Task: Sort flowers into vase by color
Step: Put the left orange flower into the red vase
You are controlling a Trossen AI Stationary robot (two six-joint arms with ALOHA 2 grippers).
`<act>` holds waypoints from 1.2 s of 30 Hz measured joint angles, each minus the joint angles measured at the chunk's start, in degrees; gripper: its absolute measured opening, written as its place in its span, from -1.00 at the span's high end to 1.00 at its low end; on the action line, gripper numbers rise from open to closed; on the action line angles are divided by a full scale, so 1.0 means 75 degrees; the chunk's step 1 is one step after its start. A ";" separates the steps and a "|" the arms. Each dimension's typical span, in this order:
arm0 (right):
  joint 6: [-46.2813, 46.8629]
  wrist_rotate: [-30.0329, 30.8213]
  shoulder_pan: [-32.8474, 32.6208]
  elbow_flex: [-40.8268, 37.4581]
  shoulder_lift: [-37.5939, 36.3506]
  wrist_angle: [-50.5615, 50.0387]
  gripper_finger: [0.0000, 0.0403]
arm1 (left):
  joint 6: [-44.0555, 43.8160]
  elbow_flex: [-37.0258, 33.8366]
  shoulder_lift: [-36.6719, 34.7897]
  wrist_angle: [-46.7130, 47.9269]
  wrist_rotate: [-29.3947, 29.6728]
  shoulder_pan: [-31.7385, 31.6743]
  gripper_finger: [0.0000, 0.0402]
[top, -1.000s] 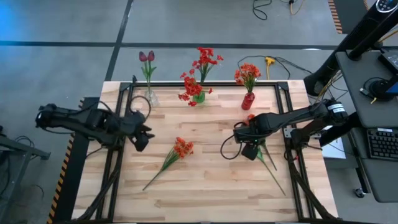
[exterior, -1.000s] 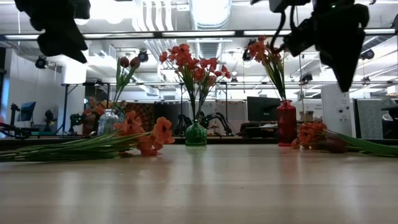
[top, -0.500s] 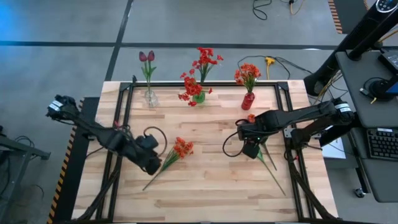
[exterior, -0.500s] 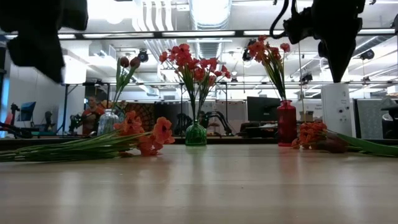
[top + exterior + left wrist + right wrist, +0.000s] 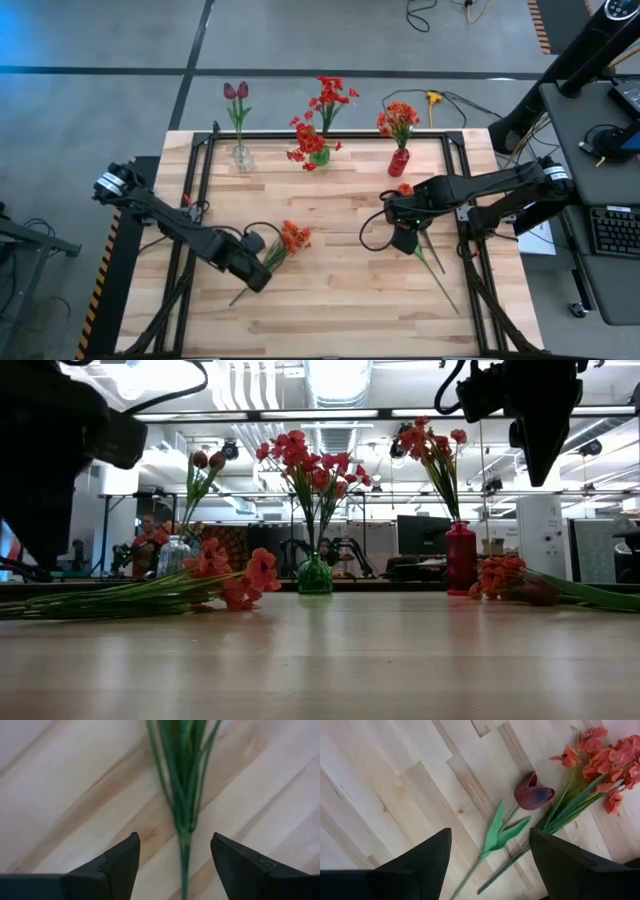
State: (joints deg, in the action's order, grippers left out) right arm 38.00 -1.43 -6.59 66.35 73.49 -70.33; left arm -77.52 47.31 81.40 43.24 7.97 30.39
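An orange flower (image 5: pixel 291 239) lies flat on the table left of centre, its green stem (image 5: pixel 184 815) running toward the near edge. My left gripper (image 5: pixel 257 277) hangs open over that stem, one finger on each side, touching nothing. On the right, a dark maroon tulip (image 5: pixel 532 791) and another orange flower (image 5: pixel 602 757) lie side by side on the wood. My right gripper (image 5: pixel 404 242) hovers open above them. At the far edge stand a clear vase with maroon tulips (image 5: pixel 240 155), a green vase with red flowers (image 5: pixel 320 154) and a red vase with orange flowers (image 5: pixel 399 160).
A black frame (image 5: pixel 200 150) runs around the tabletop. The stems of the right-hand flowers (image 5: pixel 442 280) reach toward the near right corner. Bare wood (image 5: pixel 340 300) lies between the two arms and along the near edge.
My left gripper has swung from the table's left side toward the near edge and the middle, sinking and tipping downward until it stands over the orange flower's stem. The flowers have stayed where they were.
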 joint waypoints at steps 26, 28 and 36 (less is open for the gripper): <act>-0.0070 0.0003 0.0000 0.0000 0.0006 0.0112 -0.29 | 0.0547 0.1088 0.2443 0.0242 0.0070 0.0059 0.50; -0.0068 0.0003 0.0000 0.0000 0.0009 0.0119 -0.29 | 0.0622 0.1088 0.2441 0.0245 0.0067 0.0059 0.65; -0.0076 0.0000 -0.0003 0.0000 0.0009 0.0129 -0.29 | 0.0822 0.1088 0.2376 0.0437 0.0067 0.0120 0.94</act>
State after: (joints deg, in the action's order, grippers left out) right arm 37.43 -1.43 -6.61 66.35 73.56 -69.36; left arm -71.35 55.46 99.22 46.52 8.47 31.29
